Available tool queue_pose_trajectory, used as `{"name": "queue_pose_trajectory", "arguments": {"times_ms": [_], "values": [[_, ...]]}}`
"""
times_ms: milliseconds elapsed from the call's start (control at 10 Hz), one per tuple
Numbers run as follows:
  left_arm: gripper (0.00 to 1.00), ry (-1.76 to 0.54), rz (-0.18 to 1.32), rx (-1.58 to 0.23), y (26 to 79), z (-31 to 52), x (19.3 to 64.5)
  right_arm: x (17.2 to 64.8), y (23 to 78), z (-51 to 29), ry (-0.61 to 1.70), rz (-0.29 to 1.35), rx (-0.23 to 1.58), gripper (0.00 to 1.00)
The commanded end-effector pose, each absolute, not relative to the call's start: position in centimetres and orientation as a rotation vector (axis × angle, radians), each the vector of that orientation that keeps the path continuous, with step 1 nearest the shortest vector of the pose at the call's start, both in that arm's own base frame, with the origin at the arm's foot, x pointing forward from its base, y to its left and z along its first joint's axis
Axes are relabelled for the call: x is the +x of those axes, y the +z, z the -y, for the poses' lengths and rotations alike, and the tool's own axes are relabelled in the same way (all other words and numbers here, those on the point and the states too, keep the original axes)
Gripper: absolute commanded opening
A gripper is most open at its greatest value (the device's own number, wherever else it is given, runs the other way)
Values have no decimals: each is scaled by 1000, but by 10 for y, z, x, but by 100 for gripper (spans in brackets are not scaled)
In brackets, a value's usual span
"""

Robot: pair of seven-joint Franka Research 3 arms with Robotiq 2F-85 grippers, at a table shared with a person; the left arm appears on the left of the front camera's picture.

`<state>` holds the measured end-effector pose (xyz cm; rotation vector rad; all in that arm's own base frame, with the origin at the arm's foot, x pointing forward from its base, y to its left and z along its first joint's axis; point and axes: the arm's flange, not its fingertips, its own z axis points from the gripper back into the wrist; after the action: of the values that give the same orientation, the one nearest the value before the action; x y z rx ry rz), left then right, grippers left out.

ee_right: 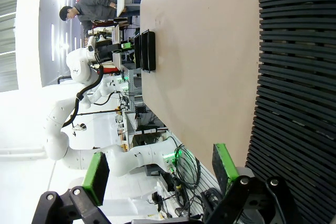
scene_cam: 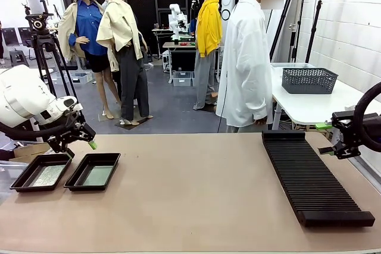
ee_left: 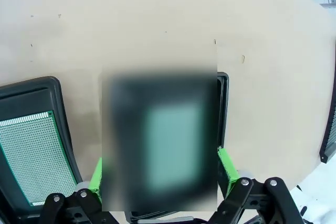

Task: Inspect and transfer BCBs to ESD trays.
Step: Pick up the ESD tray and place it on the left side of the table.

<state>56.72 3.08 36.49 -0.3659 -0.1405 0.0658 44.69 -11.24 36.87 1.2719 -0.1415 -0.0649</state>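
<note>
The tan desk (scene_cam: 196,194) is seen with a long ribbed black rack (scene_cam: 312,179) on its right part. Two black trays (scene_cam: 93,171) are set side by side at the left, a green board (scene_cam: 97,175) lying in each. The left pincer (scene_cam: 80,147) is held spread above them; the right pincer (scene_cam: 326,138) is spread beside the rack.
</note>
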Motion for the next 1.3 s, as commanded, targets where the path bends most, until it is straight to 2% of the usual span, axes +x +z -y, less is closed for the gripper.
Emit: {"name": "queue_pose_trajectory", "arguments": {"times_ms": [0, 1200], "values": [[100, 67, 143, -366, 366, -32, 567, 444, 369, 111, -70, 147, 1264, 100], [100, 67, 143, -366, 366, -32, 567, 444, 369, 111, -70, 147, 1264, 100]]}}
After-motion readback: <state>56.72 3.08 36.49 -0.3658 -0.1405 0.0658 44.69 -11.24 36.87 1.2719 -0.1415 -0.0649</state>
